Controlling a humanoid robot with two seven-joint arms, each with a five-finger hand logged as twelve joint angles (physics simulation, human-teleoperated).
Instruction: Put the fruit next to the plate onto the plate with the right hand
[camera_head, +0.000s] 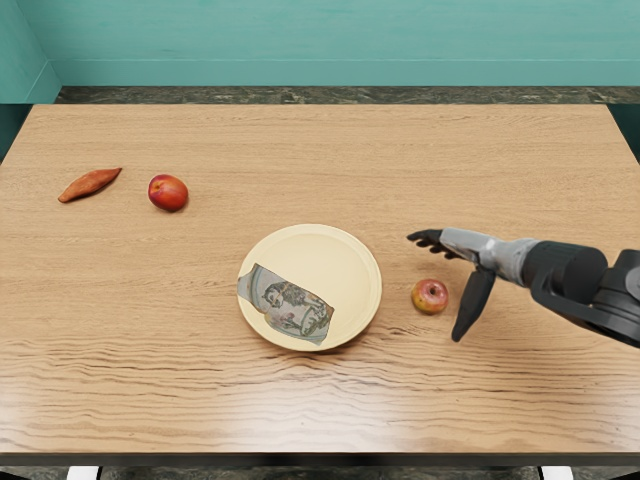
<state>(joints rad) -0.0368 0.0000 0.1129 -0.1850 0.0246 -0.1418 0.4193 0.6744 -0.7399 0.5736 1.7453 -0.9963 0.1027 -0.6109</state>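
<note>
Fruit (430, 296), small and red-yellow, lies on the table (320, 150) just right of the plate (330, 255), not yet on it, as the right hand (466, 256) hovers close beside it, fingers spread and holding nothing. A glancing touch could send the round fruit rolling away. A second red fruit (168, 192) far left, near a sweet potato (90, 184), invites a wrong pick.

Right hand (468, 258), fingers (428, 238) apart, empty
</note>
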